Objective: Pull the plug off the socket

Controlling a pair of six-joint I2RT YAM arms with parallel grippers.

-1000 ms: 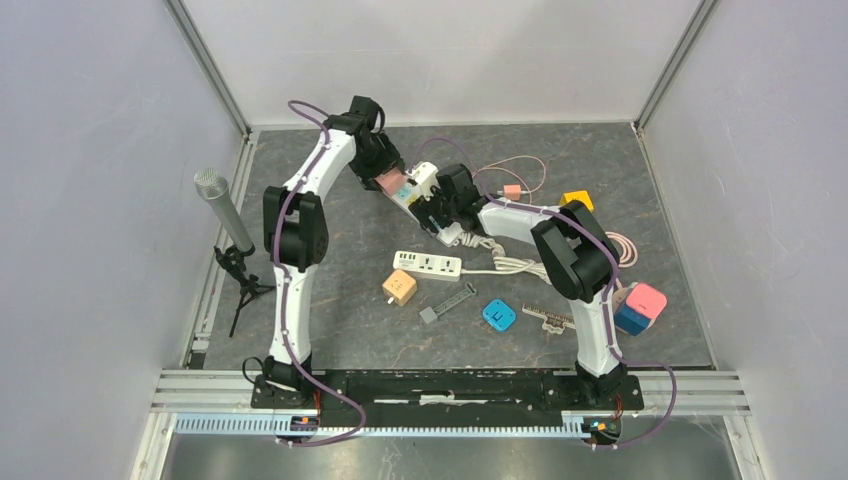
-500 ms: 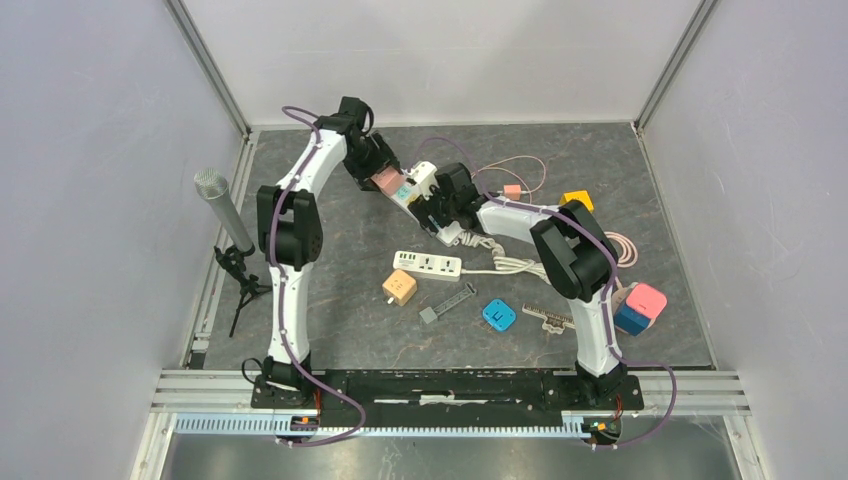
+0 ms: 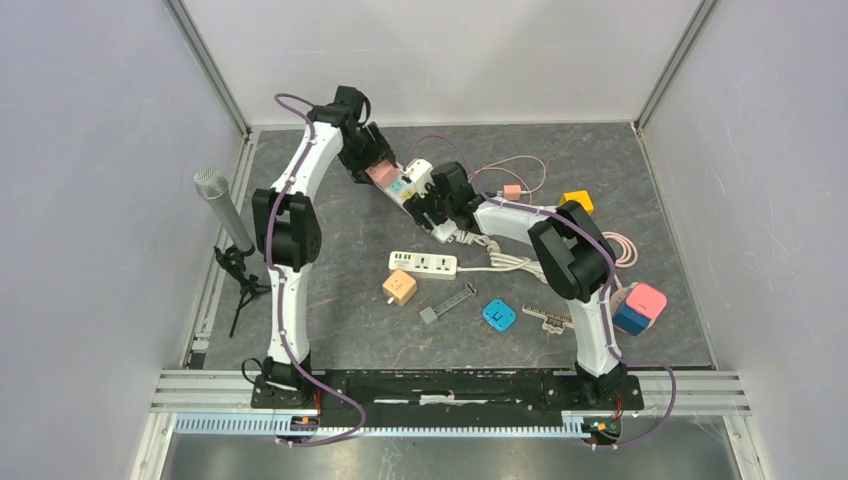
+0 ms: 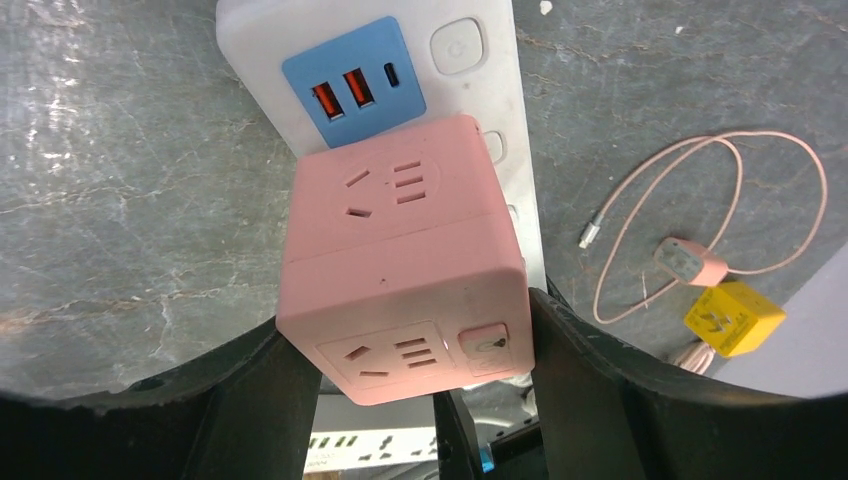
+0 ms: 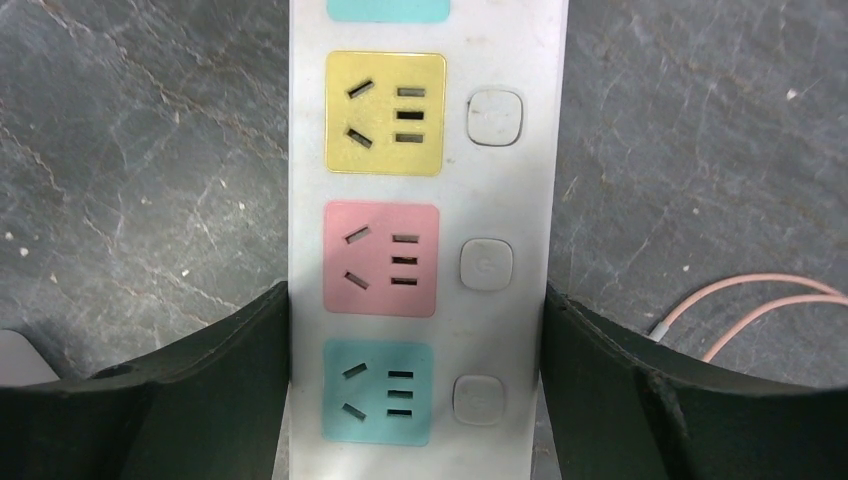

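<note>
At the far end of the white power strip (image 5: 520, 200) sits the pink cube plug (image 4: 400, 260), and the left fingers (image 4: 240, 400) are clamped on its two flat sides, so the pull should go straight off the strip's face. Right fingers (image 5: 200, 390) straddle the strip nearer its cord end, pressed on both long edges, holding it tilted, its far end raised off the dark marbled worktop (image 3: 350, 260). The strip's long axis runs from right fingers to left. Cube: smooth matte plastic, rounded corners. Strip: slim, glossy, with yellow, pink and teal socket panels. Whether the pins have cleared, I can't tell
</note>
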